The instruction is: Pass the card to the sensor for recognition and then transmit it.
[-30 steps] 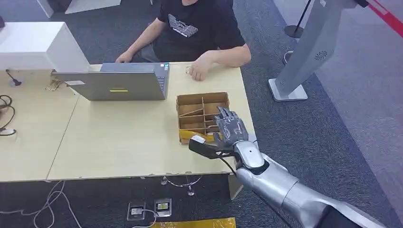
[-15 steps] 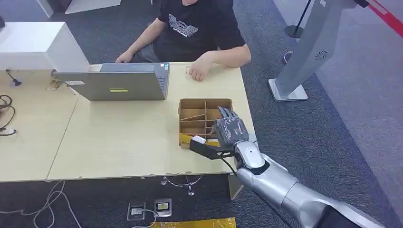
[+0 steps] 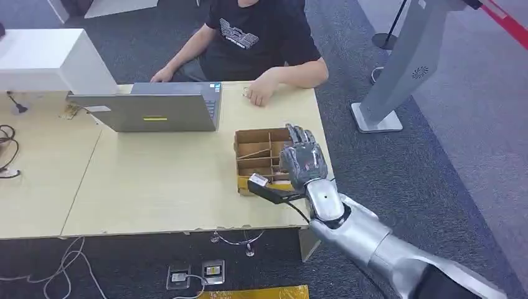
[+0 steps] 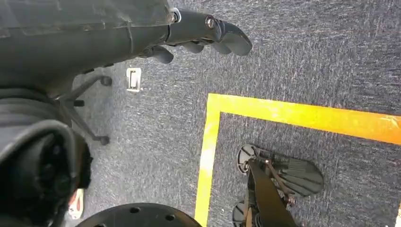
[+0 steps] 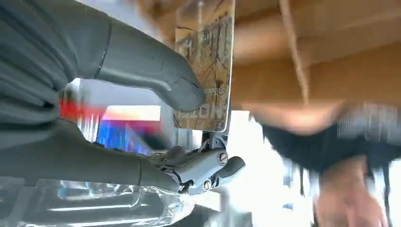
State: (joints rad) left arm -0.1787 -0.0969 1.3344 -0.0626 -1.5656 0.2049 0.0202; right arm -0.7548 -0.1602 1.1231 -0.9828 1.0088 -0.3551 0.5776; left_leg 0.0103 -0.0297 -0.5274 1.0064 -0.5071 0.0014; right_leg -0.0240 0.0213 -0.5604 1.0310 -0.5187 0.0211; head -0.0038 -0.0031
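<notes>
My right hand (image 3: pixel 303 163) sits right of centre in the head view, raised over the near right part of the table, and it pinches a card (image 5: pixel 206 61): in the right wrist view my thick grey thumb (image 5: pixel 156 73) presses flat on the card's printed yellowish face while darker fingers (image 5: pixel 208 168) back it from the other side. In the head view the card (image 3: pixel 258 181) is hidden behind my hand, over the cardboard divider box (image 3: pixel 261 149), whose right half my hand covers. The box rests on the light wooden table (image 3: pixel 155 180). Further up and left on the table stands an open grey laptop (image 3: pixel 155 111), and behind the table, at the top centre of the frame, sits a person in a black T-shirt (image 3: pixel 255 37) with one hand (image 3: pixel 256 94) resting on the tabletop. My left hand (image 4: pixel 198 33) hangs over blue-grey carpet crossed by a yellow floor line (image 4: pixel 283 113), its dark fingers stretched out and empty
</notes>
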